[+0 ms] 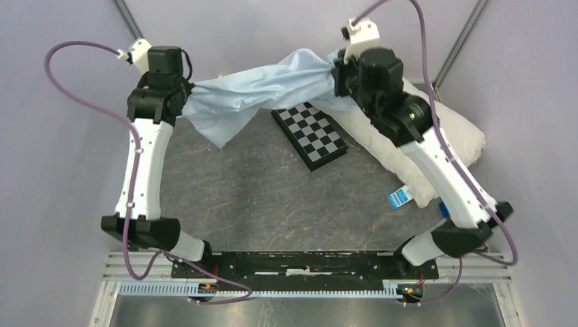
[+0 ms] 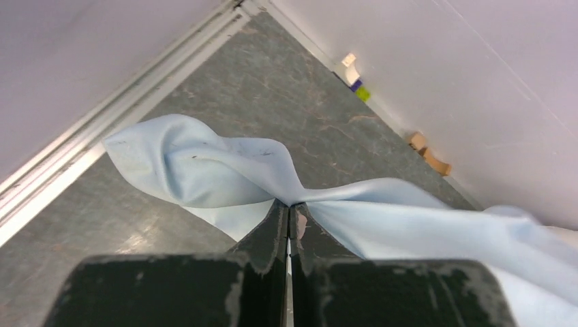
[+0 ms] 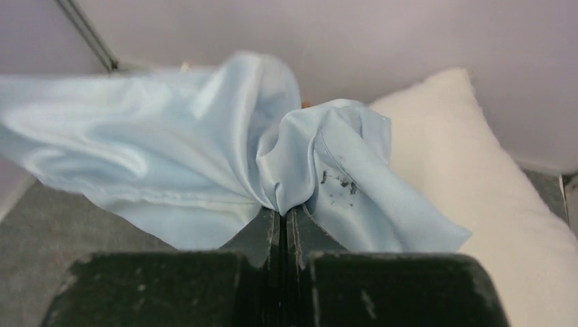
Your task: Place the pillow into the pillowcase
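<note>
At 12 o'clock, left fingers (image 2: 269, 235) and right fingers (image 3: 262, 235) clamp wrinkly pale-blue fabric pillowcase (image 1: 259, 85); plump cream-white pillow (image 1: 463, 139) at 2 o'clock.

Left gripper (image 2: 289, 214) pinches the pillowcase (image 2: 198, 170), jaws closed tight on a bunched fold. Cloth bulges up and left of the fingertips and stretches right in a taut band, off the grey table (image 2: 286, 82). Small white, blue and green bits (image 2: 355, 76) sit at the far wall.

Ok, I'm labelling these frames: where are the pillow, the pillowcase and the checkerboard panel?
pillow (image 1: 467, 136), top external view, bare right end.
pillowcase (image 1: 259, 85), top external view, stretched middle.
checkerboard panel (image 1: 312, 135), top external view, centre squares.
</note>
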Tool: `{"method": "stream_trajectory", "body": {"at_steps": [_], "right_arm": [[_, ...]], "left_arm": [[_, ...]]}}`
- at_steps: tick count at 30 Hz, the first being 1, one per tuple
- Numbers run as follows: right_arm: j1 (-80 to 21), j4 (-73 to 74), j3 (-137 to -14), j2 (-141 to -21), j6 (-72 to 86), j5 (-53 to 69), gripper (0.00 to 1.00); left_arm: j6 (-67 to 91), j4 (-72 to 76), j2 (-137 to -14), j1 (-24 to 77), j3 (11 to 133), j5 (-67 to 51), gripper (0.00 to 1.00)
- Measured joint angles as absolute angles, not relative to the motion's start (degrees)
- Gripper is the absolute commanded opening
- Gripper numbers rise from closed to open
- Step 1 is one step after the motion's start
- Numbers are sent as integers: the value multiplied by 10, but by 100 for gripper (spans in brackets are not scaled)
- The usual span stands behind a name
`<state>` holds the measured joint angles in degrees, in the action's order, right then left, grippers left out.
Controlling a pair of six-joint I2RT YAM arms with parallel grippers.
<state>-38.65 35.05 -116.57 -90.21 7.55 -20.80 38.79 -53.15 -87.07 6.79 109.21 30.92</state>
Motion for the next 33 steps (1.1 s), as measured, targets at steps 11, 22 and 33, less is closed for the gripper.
{"method": "stream_trajectory", "body": {"at_steps": [11,22,33], "right_arm": [[-597,262,-495,-638,209,-149,71],[-555,241,-393,-602,245,-171,98],[-413,211,-362,-611,225,-142,95]], "left_arm": [[379,-555,-730,-17,747,322,55],[357,-484,-692,93,610,192,92],[402,-376,-894,401,638,134,85]]}}
